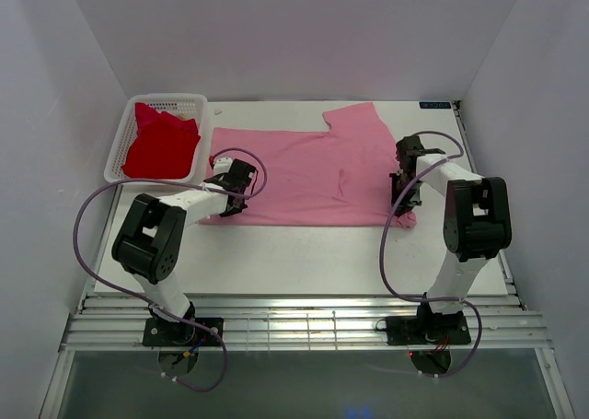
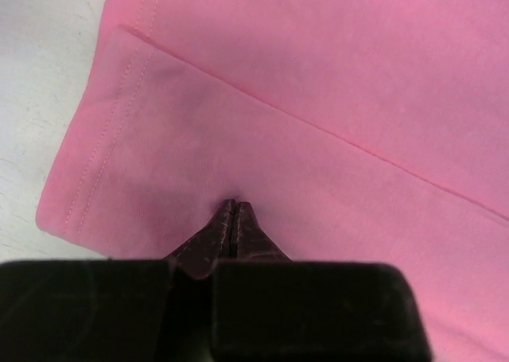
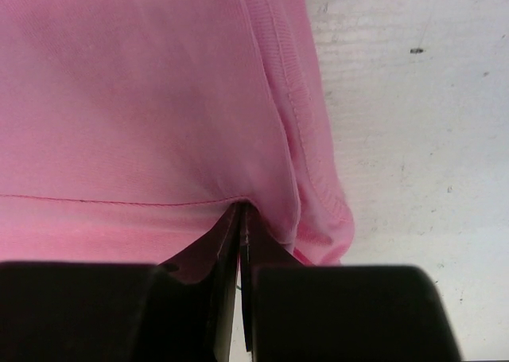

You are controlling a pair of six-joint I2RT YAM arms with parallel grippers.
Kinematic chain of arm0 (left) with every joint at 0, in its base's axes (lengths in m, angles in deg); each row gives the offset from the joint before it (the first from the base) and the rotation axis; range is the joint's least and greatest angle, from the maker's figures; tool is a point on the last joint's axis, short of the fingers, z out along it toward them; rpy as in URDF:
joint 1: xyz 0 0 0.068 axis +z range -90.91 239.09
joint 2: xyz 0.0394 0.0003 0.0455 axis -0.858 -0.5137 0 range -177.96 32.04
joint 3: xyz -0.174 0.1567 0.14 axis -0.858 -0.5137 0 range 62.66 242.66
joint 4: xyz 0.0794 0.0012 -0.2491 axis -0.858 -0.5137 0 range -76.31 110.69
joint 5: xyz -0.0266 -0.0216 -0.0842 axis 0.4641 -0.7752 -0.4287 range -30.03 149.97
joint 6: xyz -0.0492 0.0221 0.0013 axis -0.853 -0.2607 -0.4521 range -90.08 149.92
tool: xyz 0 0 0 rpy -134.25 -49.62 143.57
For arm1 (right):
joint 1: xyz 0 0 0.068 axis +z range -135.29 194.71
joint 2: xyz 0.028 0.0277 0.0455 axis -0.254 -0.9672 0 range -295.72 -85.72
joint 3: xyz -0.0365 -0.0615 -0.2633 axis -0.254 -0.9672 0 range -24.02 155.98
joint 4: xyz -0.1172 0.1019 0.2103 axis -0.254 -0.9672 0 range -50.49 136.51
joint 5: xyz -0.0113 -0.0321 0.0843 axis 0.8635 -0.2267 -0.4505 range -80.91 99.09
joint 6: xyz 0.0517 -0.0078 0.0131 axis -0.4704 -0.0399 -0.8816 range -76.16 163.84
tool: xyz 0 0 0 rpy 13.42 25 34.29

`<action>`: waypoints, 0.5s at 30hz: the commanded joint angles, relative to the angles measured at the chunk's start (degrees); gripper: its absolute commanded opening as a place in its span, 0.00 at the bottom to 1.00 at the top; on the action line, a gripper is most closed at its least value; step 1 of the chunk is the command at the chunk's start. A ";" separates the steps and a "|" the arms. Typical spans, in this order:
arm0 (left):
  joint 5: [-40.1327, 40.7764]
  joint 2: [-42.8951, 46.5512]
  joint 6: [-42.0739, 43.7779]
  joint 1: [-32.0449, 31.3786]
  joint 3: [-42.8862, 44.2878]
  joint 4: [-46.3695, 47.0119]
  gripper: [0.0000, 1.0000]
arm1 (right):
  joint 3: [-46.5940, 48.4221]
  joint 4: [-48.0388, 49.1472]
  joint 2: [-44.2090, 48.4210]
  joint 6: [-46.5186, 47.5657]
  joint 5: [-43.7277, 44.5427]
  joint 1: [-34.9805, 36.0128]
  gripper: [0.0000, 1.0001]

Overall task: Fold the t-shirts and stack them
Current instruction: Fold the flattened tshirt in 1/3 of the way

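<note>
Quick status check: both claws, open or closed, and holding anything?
Left claw: closed, pinching the pink t-shirt near a hemmed corner.
Right claw: closed, pinching the same shirt's edge.

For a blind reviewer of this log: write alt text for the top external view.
A pink t-shirt lies spread flat on a white table, with the left gripper down on its left edge and the right gripper on its right edge. A red t-shirt sits bunched in a white mesh basket at the table's far left corner.
</note>
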 commanded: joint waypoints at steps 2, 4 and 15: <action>-3.94 0.71 -3.86 1.07 -7.07 -8.99 0.00 | -5.22 -4.51 1.07 -0.06 2.06 -0.06 0.08; -4.47 2.37 -4.83 1.07 -8.82 -9.52 0.00 | -6.01 -5.03 2.22 -0.15 2.41 -0.15 0.08; -8.33 6.59 -10.72 0.98 -15.50 -10.14 0.00 | -10.40 -6.00 5.03 -0.15 1.97 -0.15 0.08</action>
